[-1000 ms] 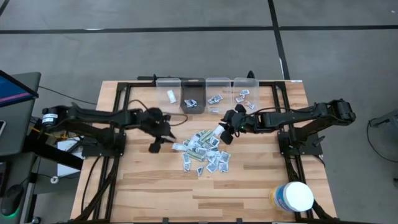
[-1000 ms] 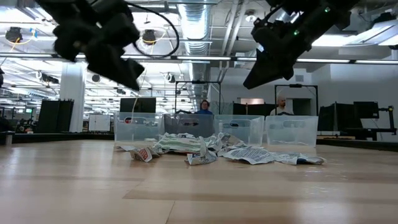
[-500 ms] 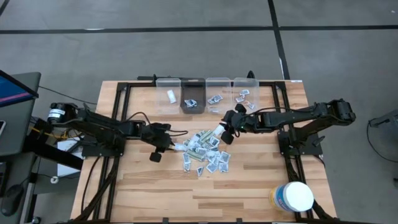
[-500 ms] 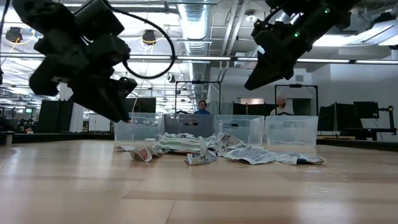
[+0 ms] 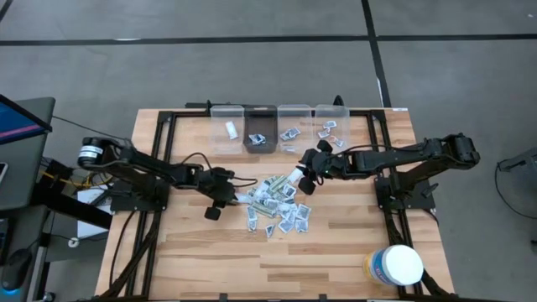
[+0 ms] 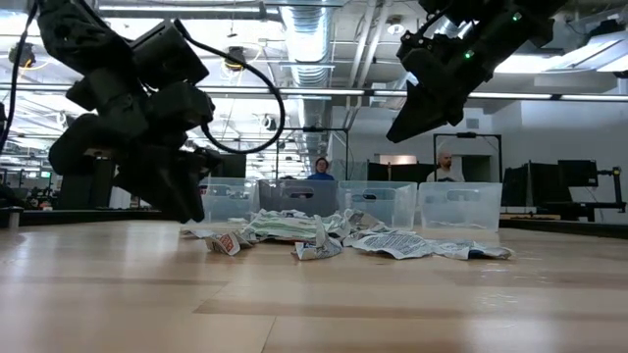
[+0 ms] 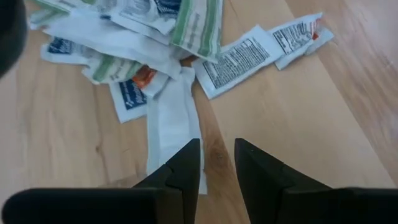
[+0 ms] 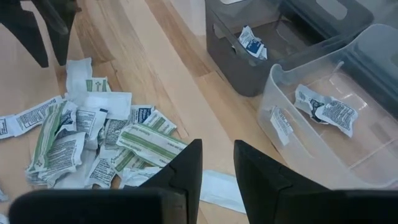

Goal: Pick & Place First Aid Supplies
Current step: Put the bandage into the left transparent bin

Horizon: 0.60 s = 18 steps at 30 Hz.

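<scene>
Four bins (image 5: 277, 126), one tub (image 5: 396, 265)

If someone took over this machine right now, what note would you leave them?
Left gripper: open, empty, low over a long white strip at the pile's left edge.
Right gripper: open, empty, raised between pile and bins.
Done: a few packets lie in the four bins at the table's far edge.
Left: most packets are unsorted mid-table. The white tub sits at the near right corner.

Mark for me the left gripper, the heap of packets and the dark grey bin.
left gripper (image 7: 217, 165), left wrist view, gap between its fingertips.
heap of packets (image 5: 277, 205), high view, middle of the heap.
dark grey bin (image 8: 273, 25), right wrist view, its inner wall.
</scene>
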{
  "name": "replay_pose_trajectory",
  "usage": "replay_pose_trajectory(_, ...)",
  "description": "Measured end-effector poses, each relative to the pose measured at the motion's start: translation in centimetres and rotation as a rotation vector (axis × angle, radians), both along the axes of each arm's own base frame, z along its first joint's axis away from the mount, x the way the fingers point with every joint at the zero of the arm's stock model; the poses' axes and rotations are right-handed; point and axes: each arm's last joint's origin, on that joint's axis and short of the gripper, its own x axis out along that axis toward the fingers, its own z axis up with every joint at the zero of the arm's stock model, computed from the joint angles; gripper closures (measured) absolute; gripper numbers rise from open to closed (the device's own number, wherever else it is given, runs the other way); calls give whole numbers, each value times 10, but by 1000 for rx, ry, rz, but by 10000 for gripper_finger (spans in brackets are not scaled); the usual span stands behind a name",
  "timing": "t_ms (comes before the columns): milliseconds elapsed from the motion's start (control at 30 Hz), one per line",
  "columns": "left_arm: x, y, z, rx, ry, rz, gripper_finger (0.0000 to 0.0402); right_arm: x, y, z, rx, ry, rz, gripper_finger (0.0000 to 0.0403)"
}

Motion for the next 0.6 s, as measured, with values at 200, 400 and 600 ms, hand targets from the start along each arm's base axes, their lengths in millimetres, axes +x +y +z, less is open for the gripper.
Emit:
replay_pose_trajectory(200, 1, 3, -4, 6, 18, 16, 302, 0, 2, 0, 4, -2, 5, 317)
replay_pose_trajectory(400, 1, 5, -4, 56, 15, 63, 302, 0, 2, 0, 10, -3, 4, 317)
replay_pose_trajectory(600, 1, 5, -7, 60, 36, 64, 302, 0, 2, 0, 12, -3, 5, 317)
